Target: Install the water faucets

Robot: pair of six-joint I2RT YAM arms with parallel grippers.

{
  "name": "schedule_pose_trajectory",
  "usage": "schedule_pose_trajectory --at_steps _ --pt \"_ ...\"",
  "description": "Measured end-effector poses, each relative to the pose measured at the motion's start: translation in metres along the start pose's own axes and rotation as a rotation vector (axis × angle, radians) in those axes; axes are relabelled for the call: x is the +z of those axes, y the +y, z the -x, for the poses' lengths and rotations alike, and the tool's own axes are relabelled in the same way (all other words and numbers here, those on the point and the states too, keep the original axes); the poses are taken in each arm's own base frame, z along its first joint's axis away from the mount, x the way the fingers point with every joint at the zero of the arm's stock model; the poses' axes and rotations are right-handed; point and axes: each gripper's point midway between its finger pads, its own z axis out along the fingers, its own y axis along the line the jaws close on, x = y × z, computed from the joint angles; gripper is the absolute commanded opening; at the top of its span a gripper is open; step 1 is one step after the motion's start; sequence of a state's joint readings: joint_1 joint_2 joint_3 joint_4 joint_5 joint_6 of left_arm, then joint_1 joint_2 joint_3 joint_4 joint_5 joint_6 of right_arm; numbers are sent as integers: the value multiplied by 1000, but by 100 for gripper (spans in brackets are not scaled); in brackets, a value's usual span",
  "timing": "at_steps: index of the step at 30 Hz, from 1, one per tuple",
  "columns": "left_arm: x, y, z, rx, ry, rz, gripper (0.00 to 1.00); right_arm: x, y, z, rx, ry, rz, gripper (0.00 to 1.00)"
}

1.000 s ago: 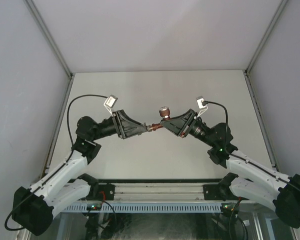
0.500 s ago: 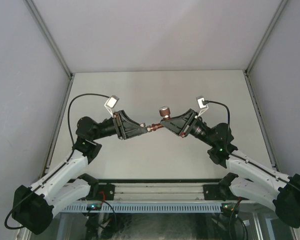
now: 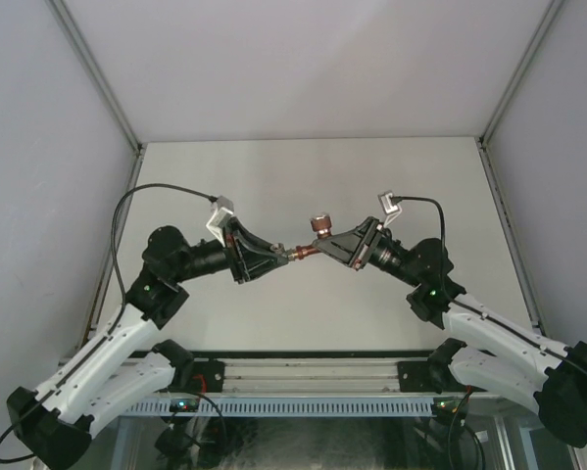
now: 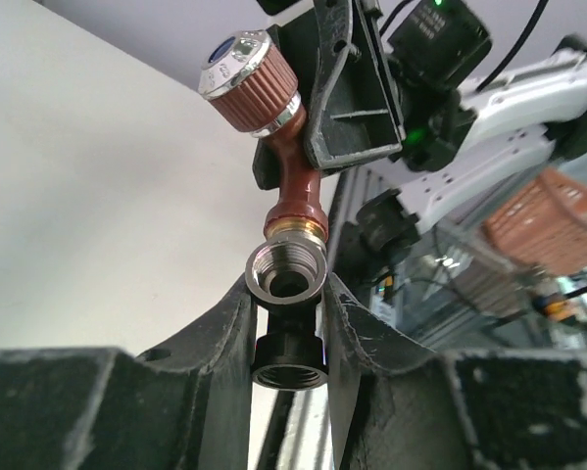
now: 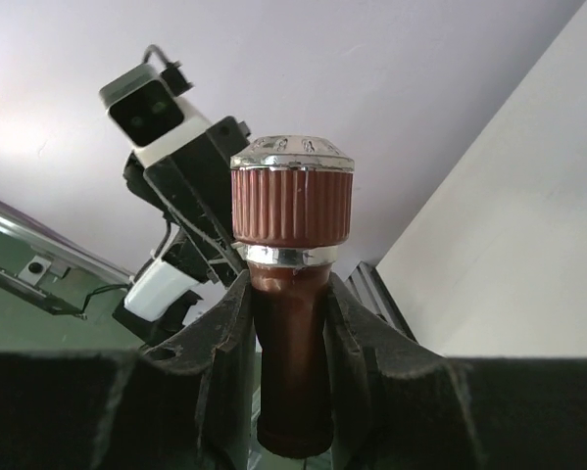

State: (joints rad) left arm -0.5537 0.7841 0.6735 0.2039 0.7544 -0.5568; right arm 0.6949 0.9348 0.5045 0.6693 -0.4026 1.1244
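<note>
Above the middle of the pale, matt bench point(image 3: 303, 176) the two arms meet nose to nose, clear of the surface. From where I stand, the left hand point(image 4: 288, 313) is pinched narrow on the metal fitting point(image 4: 286, 269), a short grey-silver ring with a threaded inside and an open bore. Its black fingers point(image 4: 229, 343) look scuffed and slightly rough along the inner edges. Just beneath the fitting, between the same fingers, sits a black ring point(image 4: 290, 360) with a threaded hole; I cannot tell whether it belongs to the fitting. The right hand point(image 3: 317, 248) is clamped on the tap body point(image 5: 291, 372), a smooth, glossy red-brown stem with a brass-coloured collar at its end. That collar touches the rim of the fitting, the two parts lying roughly in line. The ribbed red-brown knob point(image 5: 291, 201), capped and banded in bright chrome, stands out of the right hand's grip. Plain grey walls point(image 3: 38, 196) close the bench on three sides, and an aluminium rail point(image 3: 303, 370) runs along its near edge. Past the right arm something red-brown and basket-like point(image 4: 548, 220) shows, too blurred to name.
</note>
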Motion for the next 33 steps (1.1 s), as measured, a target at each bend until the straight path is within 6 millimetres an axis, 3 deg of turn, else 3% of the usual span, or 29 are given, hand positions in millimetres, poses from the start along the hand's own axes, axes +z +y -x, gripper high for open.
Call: schedule_pose_trajectory --at_steps 3,8,16,19,22,27,33 --pt "-2 -1 -4 118 29 30 0 0 -1 -4 23 23 -8 2" --pt "-5 3 -14 263 69 49 0 -1 -8 -11 71 69 -23 21" --pt "-10 0 -18 403 90 24 0 -4 -11 -18 98 125 -23 43" --pt "-10 -3 -19 427 93 1 0 -6 -12 -19 99 140 -22 45" --pt "-10 -5 -20 439 99 -14 0 -7 -11 -21 99 151 -16 34" --pt "-11 -6 -21 461 107 -29 0 -7 -13 -21 108 158 -20 0" --pt "-11 -2 -21 579 128 -3 0 -7 -19 -22 203 156 -69 0"
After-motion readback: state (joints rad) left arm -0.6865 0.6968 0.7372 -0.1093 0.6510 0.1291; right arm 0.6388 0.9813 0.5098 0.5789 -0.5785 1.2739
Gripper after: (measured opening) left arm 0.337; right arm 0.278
